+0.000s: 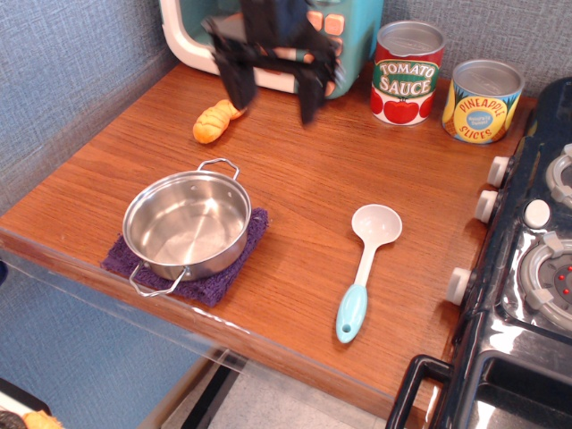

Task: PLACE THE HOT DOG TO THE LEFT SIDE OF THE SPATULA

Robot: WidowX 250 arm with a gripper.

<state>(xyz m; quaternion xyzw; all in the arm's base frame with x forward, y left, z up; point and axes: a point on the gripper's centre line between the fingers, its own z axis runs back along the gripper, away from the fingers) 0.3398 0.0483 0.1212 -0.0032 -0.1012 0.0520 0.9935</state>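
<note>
The hot dog (215, 122), a small orange-yellow ridged toy bun, lies on the wooden counter at the back left, in front of the toy microwave. The spatula (366, 266), with a round white bowl and light blue handle, lies at the centre right, handle toward the front edge. My gripper (273, 96) hangs open and empty above the counter at the back, its left finger just right of the hot dog and above it. It is motion-blurred.
A steel pot (187, 225) sits on a purple cloth (214, 281) at the front left. A tomato sauce can (407, 72) and a pineapple can (482, 100) stand at the back right. A toy microwave (192, 40) is at the back, a black toy stove (527, 268) at the right.
</note>
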